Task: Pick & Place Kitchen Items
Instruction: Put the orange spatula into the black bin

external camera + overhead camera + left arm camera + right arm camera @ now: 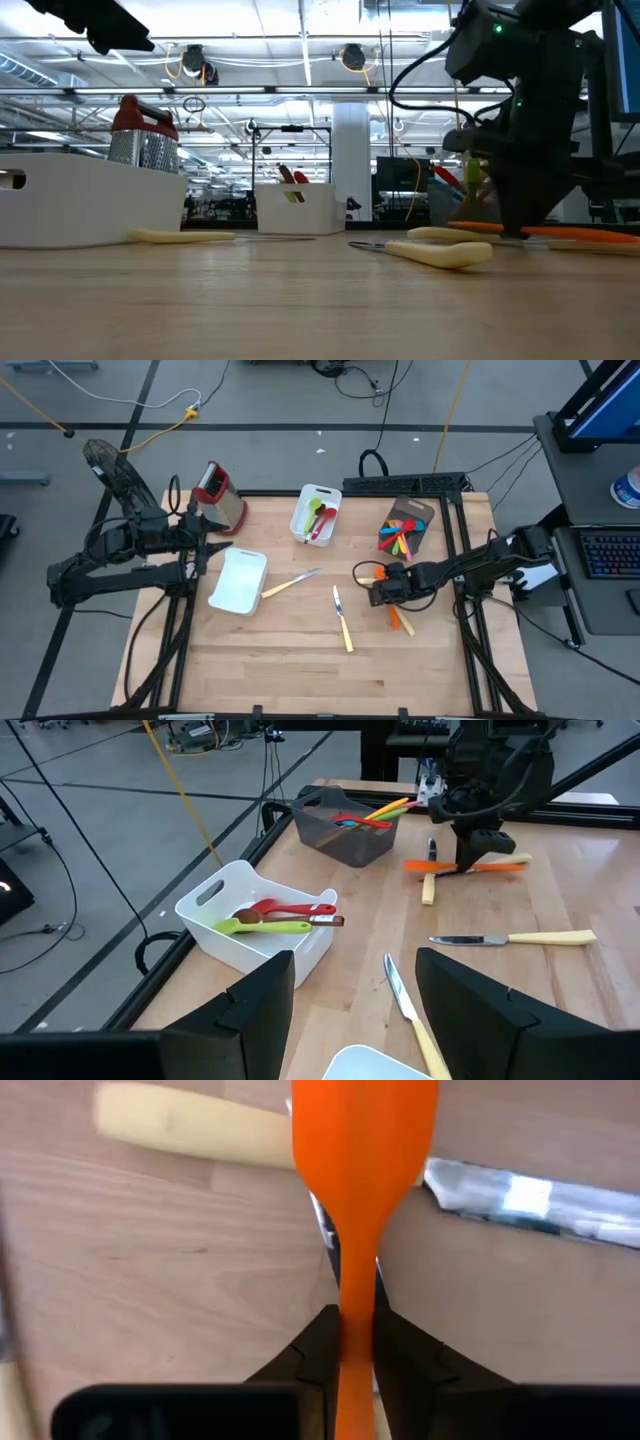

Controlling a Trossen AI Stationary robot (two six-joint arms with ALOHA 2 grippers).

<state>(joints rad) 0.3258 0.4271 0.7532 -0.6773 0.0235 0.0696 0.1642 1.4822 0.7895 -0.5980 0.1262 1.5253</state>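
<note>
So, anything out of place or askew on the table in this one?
The orange spoon lies crossed over a cream-handled knife, with the right gripper closed on its neck. Two other cream-handled knives lie loose on the bare wood, at differing angles.

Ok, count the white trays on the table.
2. The empty tray lies on the table's left side, near the grater; the other tray, at the far edge, holds spoons. None looks hidden.

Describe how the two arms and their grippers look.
Both arms are dark, near-black jointed links with black cables running along them. The left gripper has broad, flat, angular black fingers. The right gripper has matching dark wedge-shaped fingers; a small green light glows on its arm in the low view.
</note>
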